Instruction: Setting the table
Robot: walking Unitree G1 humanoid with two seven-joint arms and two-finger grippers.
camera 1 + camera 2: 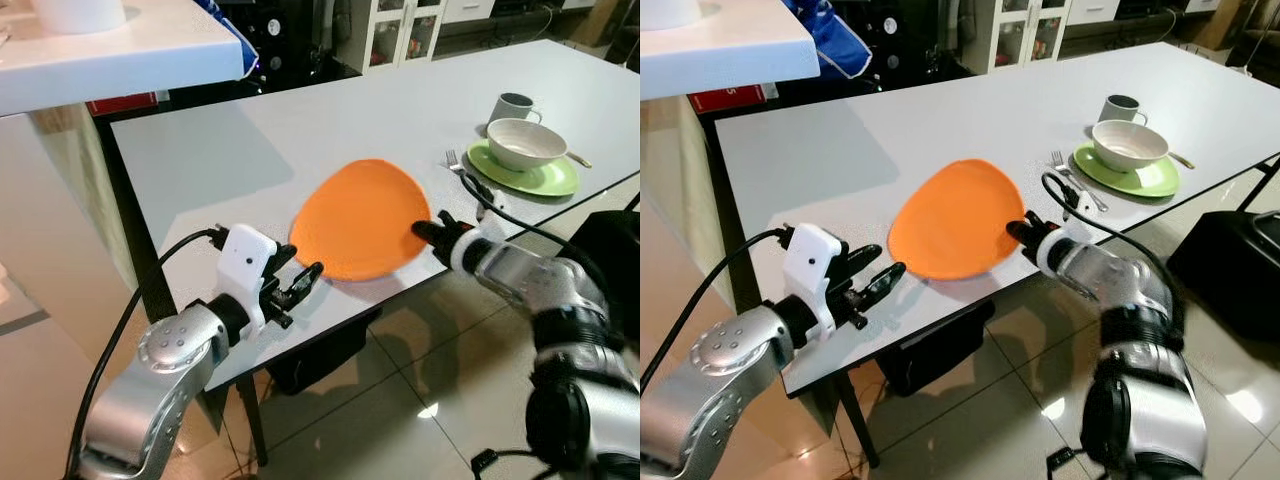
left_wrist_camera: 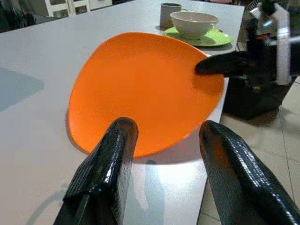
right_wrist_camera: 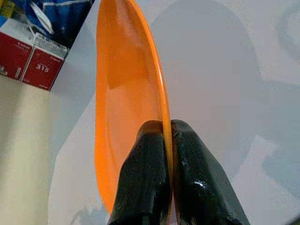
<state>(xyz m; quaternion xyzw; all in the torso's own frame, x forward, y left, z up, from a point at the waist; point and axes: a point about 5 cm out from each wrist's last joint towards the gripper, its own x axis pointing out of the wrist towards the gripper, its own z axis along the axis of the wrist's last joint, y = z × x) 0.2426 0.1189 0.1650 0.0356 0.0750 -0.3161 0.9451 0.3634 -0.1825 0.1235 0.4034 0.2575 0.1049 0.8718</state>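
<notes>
An orange plate (image 1: 360,218) lies near the front edge of the white table (image 1: 230,150), its right side lifted a little. My right gripper (image 1: 424,232) is shut on the plate's right rim (image 3: 165,117), one finger above and one below. My left gripper (image 1: 300,280) is open just left of the plate, its fingers (image 2: 105,173) pointing at the near rim without touching it. At the far right is a set place: a green plate (image 1: 545,178) with a white bowl (image 1: 525,143), a fork (image 1: 462,166) and a grey mug (image 1: 512,106).
A white counter (image 1: 110,55) overhangs the table's far left corner. Red boxes (image 3: 30,58) and a blue bag (image 1: 830,40) are behind the table. A dark bin (image 1: 1230,270) stands on the tiled floor at the right. A white cabinet (image 1: 400,30) is at the back.
</notes>
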